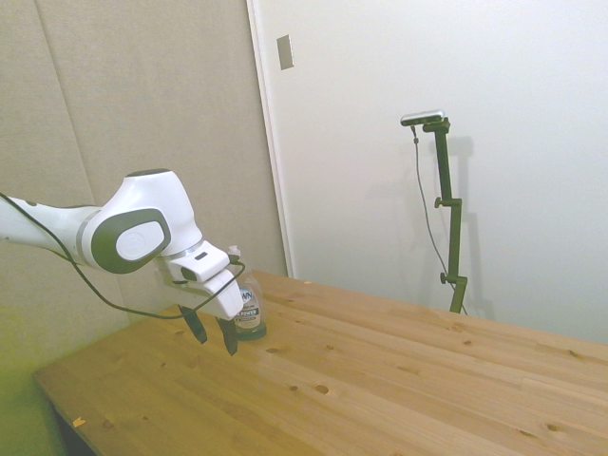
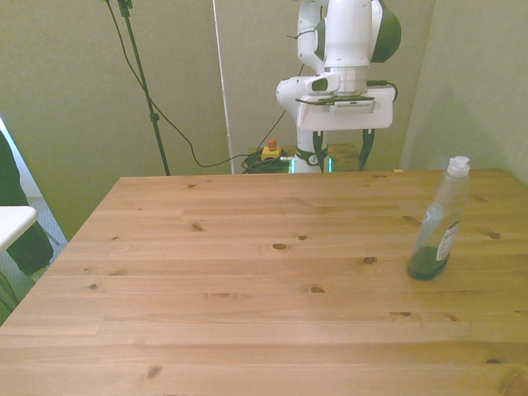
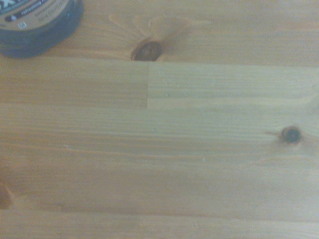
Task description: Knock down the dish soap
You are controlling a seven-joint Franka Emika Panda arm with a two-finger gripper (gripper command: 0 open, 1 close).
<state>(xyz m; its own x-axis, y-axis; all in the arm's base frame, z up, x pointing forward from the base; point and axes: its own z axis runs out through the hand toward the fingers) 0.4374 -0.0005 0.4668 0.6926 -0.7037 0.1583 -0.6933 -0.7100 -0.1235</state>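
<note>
The dish soap (image 2: 437, 233) stands upright on the wooden table (image 2: 247, 280) at the front view's right, a clear bottle with a white cap and dark greenish liquid at its base. My gripper (image 2: 342, 158) hangs open and empty above the table's far edge, well apart from the bottle. In the side view the gripper (image 1: 213, 342) overlaps the dish soap (image 1: 250, 312) and hides part of it; the cap shows just above the hand. The wrist view catches only the bottle's dark base (image 3: 35, 22) over bare planks.
A white surface (image 2: 12, 221) and a dark shape (image 2: 12, 194) sit at the front view's left edge, beside the table. Behind the table, a red and yellow button (image 2: 270, 149) lies among cables on a wooden stand.
</note>
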